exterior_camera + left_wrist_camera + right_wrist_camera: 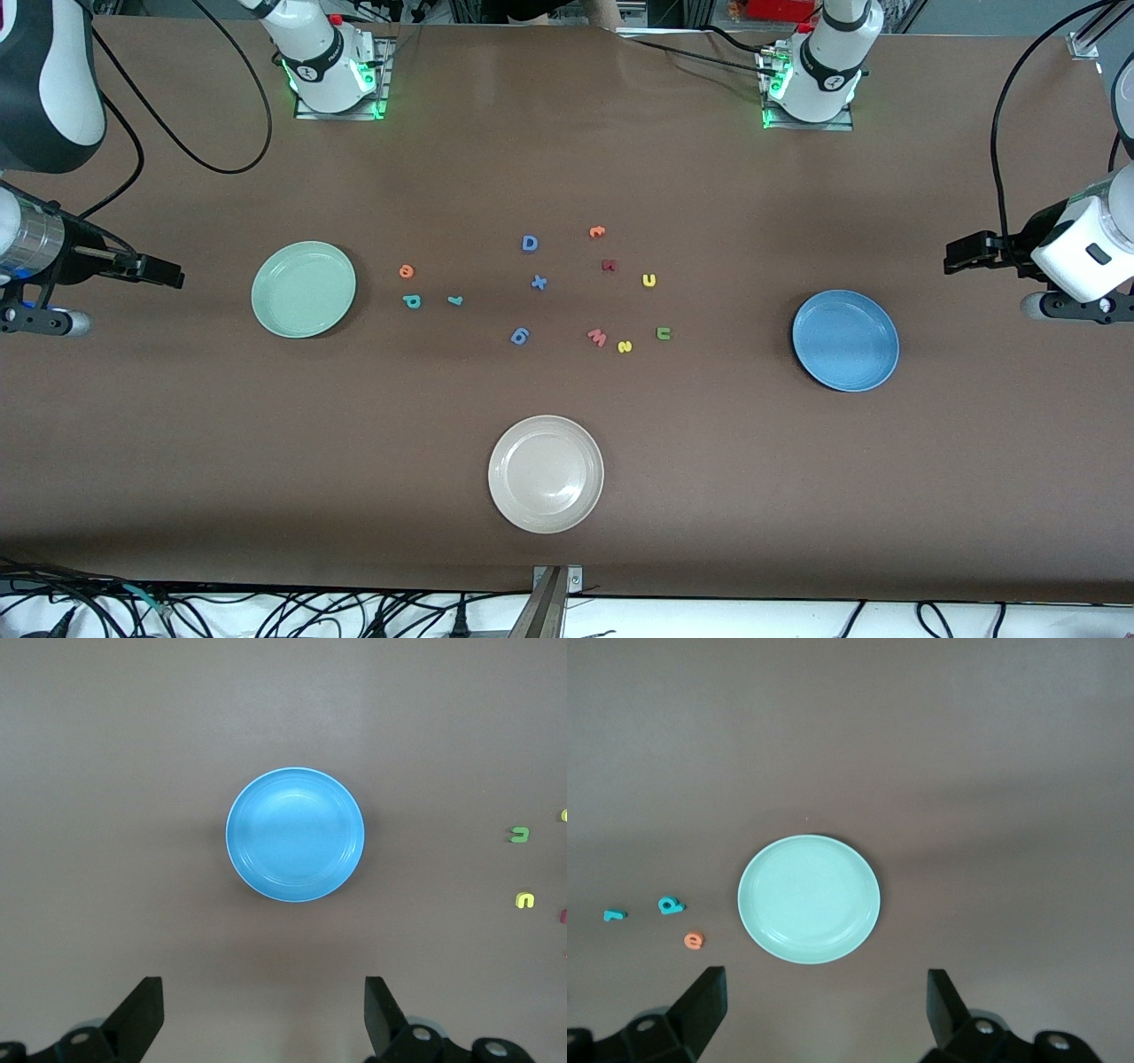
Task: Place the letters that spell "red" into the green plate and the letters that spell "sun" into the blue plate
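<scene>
Both tools [259, 1019] [824, 1014] hang open above the table [797, 496].

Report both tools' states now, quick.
Left tool: open, holding nothing, over the table near the blue plate.
Right tool: open, holding nothing, near the green plate.

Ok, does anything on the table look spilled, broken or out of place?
Nothing stands out. The small foam letters lie loose mid-table, none on a plate yet. The mint-green plate, blue plate and beige-white plate sit flat and intact. The left gripper and right gripper wait open at the table's ends.
</scene>
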`<state>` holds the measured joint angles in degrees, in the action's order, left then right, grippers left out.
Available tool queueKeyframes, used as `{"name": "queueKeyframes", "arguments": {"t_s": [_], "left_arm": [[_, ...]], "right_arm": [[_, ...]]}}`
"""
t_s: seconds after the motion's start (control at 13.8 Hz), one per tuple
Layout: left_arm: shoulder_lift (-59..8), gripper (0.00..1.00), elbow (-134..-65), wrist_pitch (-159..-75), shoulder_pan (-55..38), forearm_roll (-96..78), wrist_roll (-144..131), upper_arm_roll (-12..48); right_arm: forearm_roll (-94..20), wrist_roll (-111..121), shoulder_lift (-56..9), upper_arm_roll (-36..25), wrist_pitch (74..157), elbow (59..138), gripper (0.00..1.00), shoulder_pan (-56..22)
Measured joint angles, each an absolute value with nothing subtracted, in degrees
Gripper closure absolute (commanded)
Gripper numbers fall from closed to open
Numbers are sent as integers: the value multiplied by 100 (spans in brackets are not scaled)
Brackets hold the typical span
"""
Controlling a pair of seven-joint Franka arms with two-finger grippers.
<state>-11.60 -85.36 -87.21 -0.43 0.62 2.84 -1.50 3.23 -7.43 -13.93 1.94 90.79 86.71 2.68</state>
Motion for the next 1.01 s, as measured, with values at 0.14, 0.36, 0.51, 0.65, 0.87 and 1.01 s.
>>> {"name": "queueKeyframes", "arguments": {"t_s": [0.14,0.36,0.51,0.65,0.87,1.01], "left_arm": [[-1161,0,-8536,-8721,-43,62,284,-150],[-1170,0,-8536,-8721,-45,62,284,-150],[-1182,0,-8535,-8721,-49,61,284,-143],[-1219,0,-8534,-8721,-62,61,284,-80],[-1407,0,-8532,-8795,-198,48,284,132],[-1618,0,-8532,-8946,-450,46,247,203]], "right_arm": [[322,-744,-1394,223,9063,8689,0,206],[314,-1184,-1420,248,9199,8803,0,-85],[312,-1682,-1458,391,9493,8990,0,-301],[312,-2215,-1489,665,9944,9310,0,-422],[312,-2835,-1573,1078,10831,10014,0,-458],[312,-3084,-1668,1297,11256,10432,1,-464]]}}
